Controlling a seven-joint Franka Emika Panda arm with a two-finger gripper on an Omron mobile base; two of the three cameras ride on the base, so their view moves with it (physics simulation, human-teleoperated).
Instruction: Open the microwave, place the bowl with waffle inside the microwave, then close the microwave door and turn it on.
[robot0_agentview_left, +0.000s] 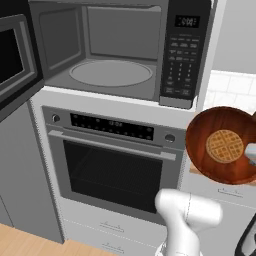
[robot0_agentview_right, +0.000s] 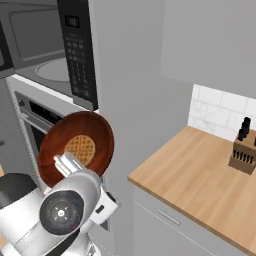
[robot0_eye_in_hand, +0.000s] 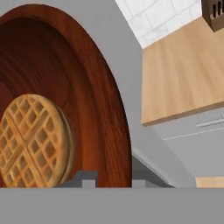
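The microwave (robot0_agentview_left: 182, 55) stands open, its grey cavity and glass turntable (robot0_agentview_left: 110, 73) in plain sight. The microwave door (robot0_agentview_left: 15, 60) is swung out to the left. The reddish-brown bowl (robot0_agentview_left: 222, 145) hangs in the air to the right of the oven, below the keypad, tipped steeply so its inside faces the base cameras. The waffle (robot0_agentview_left: 225, 146) lies against the bowl's inner bottom. My gripper (robot0_eye_in_hand: 113, 178) is shut on the bowl's rim (robot0_eye_in_hand: 120, 144). From the right base view the bowl (robot0_agentview_right: 75, 147) and waffle (robot0_agentview_right: 80, 149) sit just above the gripper (robot0_agentview_right: 65, 164).
A steel wall oven (robot0_agentview_left: 115, 160) with a bar handle sits under the microwave, with drawers below it. To the right runs a wooden counter (robot0_agentview_right: 200, 175) with a knife block (robot0_agentview_right: 243, 150) near the tiled wall. A grey cabinet side stands between microwave and counter.
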